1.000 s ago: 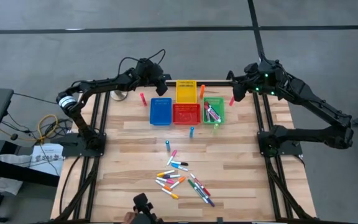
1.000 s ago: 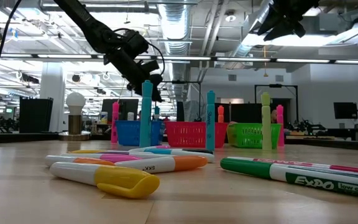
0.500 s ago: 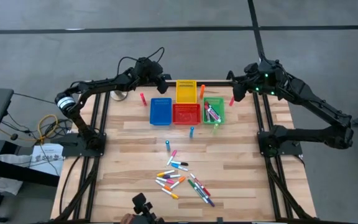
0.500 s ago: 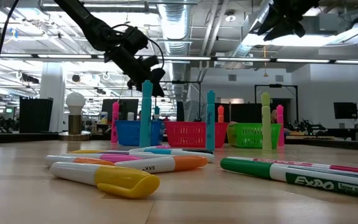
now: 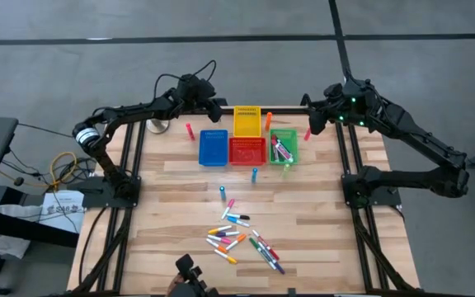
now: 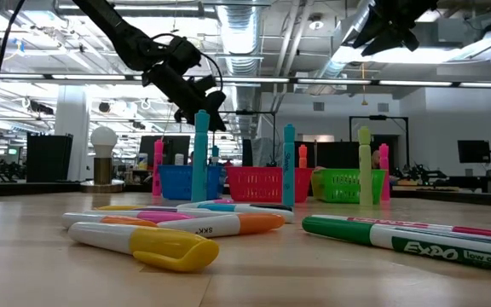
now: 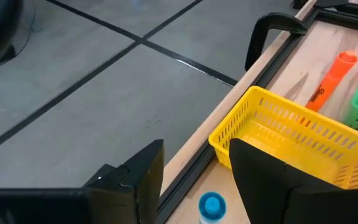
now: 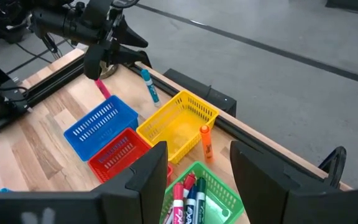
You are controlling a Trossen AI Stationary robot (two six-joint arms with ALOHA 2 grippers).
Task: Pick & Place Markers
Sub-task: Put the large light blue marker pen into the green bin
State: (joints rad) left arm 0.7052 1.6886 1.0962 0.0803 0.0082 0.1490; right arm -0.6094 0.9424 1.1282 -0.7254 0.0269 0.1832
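Most markers [image 5: 242,239] lie heaped on the surface well in front of the yellow bin [image 5: 247,121]. Left pincer [image 5: 210,106] hangs wide beside that bin, empty, probably having dropped the upright blue marker [image 7: 212,205]. Right pincer [image 5: 313,115] waits wide, opposite.

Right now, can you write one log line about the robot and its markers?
left claw: open, empty, above table's far edge | right claw: open, empty, raised | green bin: holds markers | marker pile: near table front

Bare wood left of the blue bin [image 5: 213,147] — bins and upright markers [image 5: 254,175] crowding centre-rear.
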